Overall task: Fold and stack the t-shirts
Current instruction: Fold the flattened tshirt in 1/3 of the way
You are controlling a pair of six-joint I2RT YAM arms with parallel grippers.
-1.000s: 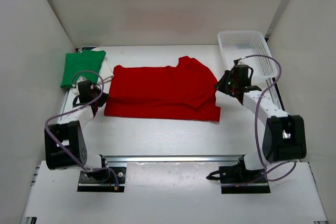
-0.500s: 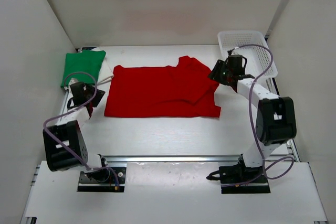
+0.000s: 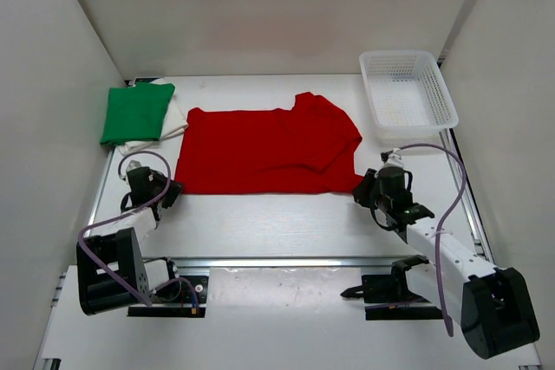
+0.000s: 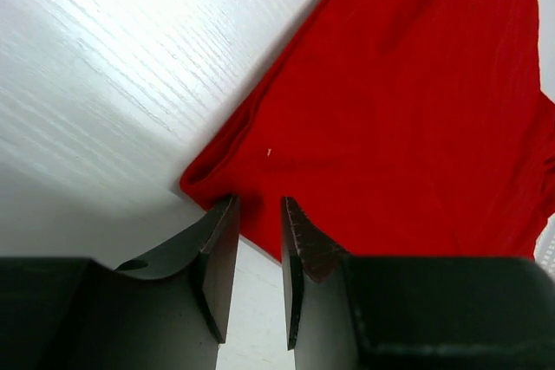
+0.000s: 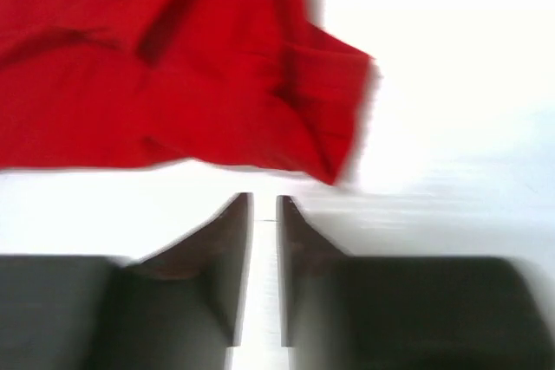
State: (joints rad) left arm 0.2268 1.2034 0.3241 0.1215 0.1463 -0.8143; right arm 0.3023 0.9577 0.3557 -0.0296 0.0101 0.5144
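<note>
The red t-shirt point(image 3: 269, 149) lies folded in half mid-table, its sleeve end at the back right. The green t-shirt point(image 3: 134, 113) lies folded at the back left on top of the white t-shirt point(image 3: 177, 119), of which only edges show. My left gripper point(image 3: 171, 190) is low at the red shirt's near-left corner. In the left wrist view its jaws point(image 4: 260, 205) are slightly open, tips at the hem of the red cloth point(image 4: 408, 84). My right gripper point(image 3: 362, 192) is at the near-right corner. Its jaws point(image 5: 264, 201) stand a narrow gap apart, empty, just short of the red corner point(image 5: 156, 67).
A white mesh basket point(image 3: 370, 93) stands at the back right, nothing showing in it. White walls close in the table on the left, right and back. The arms' rail runs along the near edge.
Both arms have pulled back toward the near edge. The left gripper went from beside the green shirt to the red shirt's near-left corner; the right went from the basket to the near-right corner.
</note>
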